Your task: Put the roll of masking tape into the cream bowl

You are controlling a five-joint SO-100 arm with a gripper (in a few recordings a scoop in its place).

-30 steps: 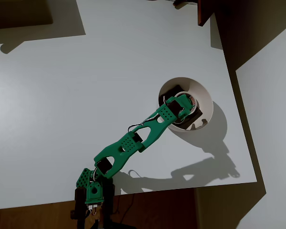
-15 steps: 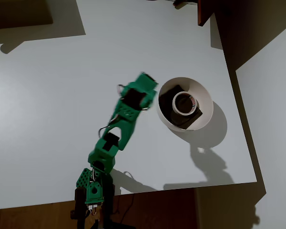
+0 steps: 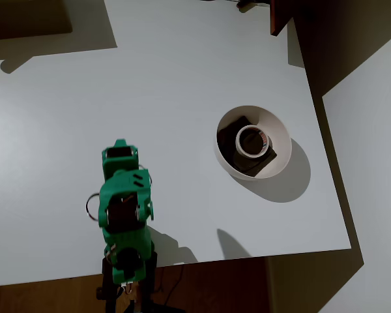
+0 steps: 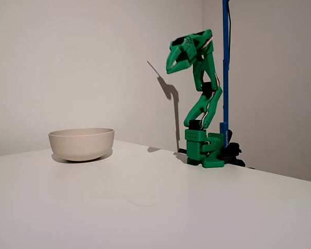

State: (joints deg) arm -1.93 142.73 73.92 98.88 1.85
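Note:
The roll of masking tape (image 3: 251, 141) lies flat inside the cream bowl (image 3: 282, 128), on a dark brown square pad (image 3: 260, 162). In the fixed view the cream bowl (image 4: 82, 143) stands on the white table at the left, and its wall hides the tape. The green arm is folded back over its base, far from the bowl. In the overhead view my gripper (image 3: 120, 147) is well to the left of the bowl. It is raised high in the fixed view, where the gripper (image 4: 169, 68) points down-left, its fingers meeting at the tips with nothing between them.
The white table (image 3: 150, 85) ends close to the bowl's right side and just in front of the arm's base (image 4: 205, 151). A blue pole (image 4: 226, 62) rises behind the base. A dark brown object (image 3: 278, 18) overhangs the table's far right corner.
The gripper was inside the bowl over the tape a second ago. It let go, lifted out, swung left and folded back over the base. The tape stayed in the bowl.

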